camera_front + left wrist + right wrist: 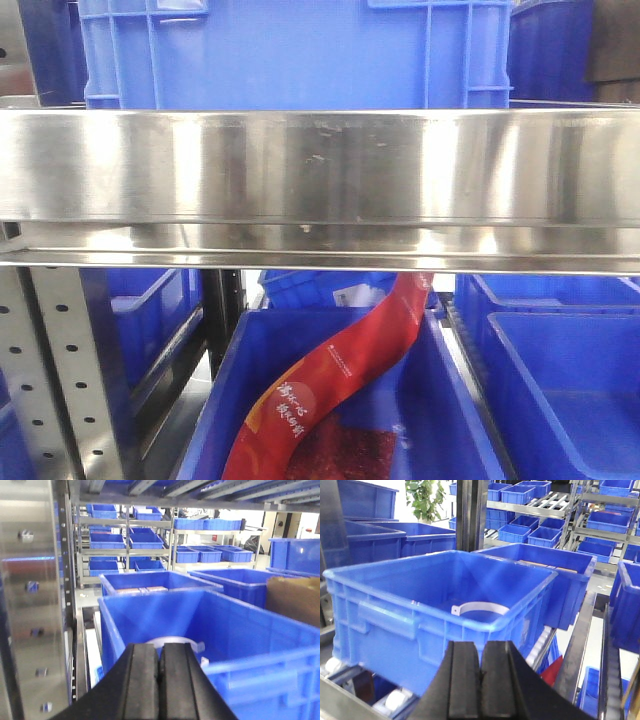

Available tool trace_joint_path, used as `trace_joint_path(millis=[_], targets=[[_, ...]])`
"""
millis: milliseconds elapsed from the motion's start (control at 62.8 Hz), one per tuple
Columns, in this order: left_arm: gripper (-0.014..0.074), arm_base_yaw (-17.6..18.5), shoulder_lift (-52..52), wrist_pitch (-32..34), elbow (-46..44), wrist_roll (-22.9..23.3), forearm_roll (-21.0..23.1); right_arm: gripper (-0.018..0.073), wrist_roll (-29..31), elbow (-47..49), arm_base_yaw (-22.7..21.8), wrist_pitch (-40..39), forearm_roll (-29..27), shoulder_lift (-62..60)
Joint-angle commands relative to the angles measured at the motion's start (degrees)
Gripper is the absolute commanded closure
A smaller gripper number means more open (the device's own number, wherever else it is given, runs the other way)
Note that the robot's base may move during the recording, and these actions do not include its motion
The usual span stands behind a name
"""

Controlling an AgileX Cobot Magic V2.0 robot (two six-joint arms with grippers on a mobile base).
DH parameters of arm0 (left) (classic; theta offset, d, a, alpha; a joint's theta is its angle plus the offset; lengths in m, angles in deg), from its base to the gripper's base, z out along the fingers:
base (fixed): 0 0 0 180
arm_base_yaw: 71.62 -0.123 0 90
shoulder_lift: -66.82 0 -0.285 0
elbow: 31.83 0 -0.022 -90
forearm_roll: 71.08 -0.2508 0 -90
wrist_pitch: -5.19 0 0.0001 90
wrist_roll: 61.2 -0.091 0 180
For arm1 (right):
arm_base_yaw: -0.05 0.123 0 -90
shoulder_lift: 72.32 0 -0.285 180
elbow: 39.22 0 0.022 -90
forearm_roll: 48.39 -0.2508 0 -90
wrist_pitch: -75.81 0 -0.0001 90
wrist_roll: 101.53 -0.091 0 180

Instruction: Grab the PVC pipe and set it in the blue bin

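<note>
The PVC pipe (482, 606), a white translucent arc, lies on the floor of the blue bin (420, 610), well beyond my right gripper (481, 645). That gripper is shut, holds nothing and hangs outside the bin's near corner. In the left wrist view the pipe (175, 639) shows as a pale curve just behind the tips of my left gripper (159, 647). The left gripper's jaws are pressed together with nothing between them, above the near rim of the blue bin (145, 615). The front view shows neither gripper nor the pipe.
A steel shelf rail (320, 190) spans the front view, with a blue bin (290, 50) on it. A lower bin (450, 400) holds a red package (340, 380). A perforated steel upright (30, 605) stands close on the left. More blue bins (555, 570) fill the racks.
</note>
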Motion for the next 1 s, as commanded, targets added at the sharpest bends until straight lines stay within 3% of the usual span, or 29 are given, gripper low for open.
trace_joint_path(millis=[0,478,988], targets=[[0.0708,-0.2,-2.4,0.8,2.4,0.1,0.7,0.0721,-0.1,-1.9,-0.2,-1.3,-0.4,-2.0],[0.0708,-1.5,-13.1,0.7,13.6,1.7,1.9,0.0721,-0.1,-11.8,-0.2,-4.3,-0.2,-11.3],[0.0708,-9.1,-21.4,-5.2,19.3,1.7,2.9,0.0721,-0.1,-23.2,-0.2,-7.5,1.1,-19.5]])
